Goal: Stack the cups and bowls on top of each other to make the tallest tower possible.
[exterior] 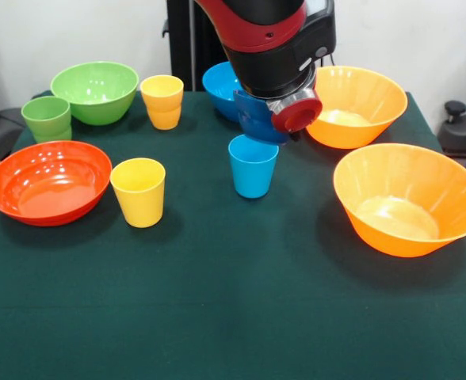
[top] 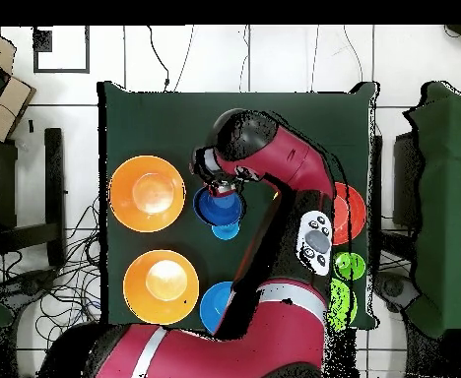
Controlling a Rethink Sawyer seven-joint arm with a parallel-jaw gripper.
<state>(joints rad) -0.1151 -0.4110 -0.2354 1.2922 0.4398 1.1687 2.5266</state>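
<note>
One dark blue bowl (exterior: 258, 120) hangs under the gripper (exterior: 274, 119), above the light blue cup (exterior: 253, 165).

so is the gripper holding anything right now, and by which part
It looks like the small dark blue bowl, lifted above the light blue cup; the gripper has it by the rim.

1. Table (exterior: 233, 317): dark green cloth, pieces all on the far half.
2. Left side, front view: red-orange bowl (exterior: 49, 181), yellow cup (exterior: 139, 191) just beside it; green cup (exterior: 47, 119), green bowl (exterior: 95, 92), second yellow cup (exterior: 162, 101) behind.
3. Centre: light blue cup (exterior: 253, 165), blue bowl (exterior: 219, 87) behind.
4. Right: two orange bowls (exterior: 408, 199), (exterior: 357, 105).
</note>
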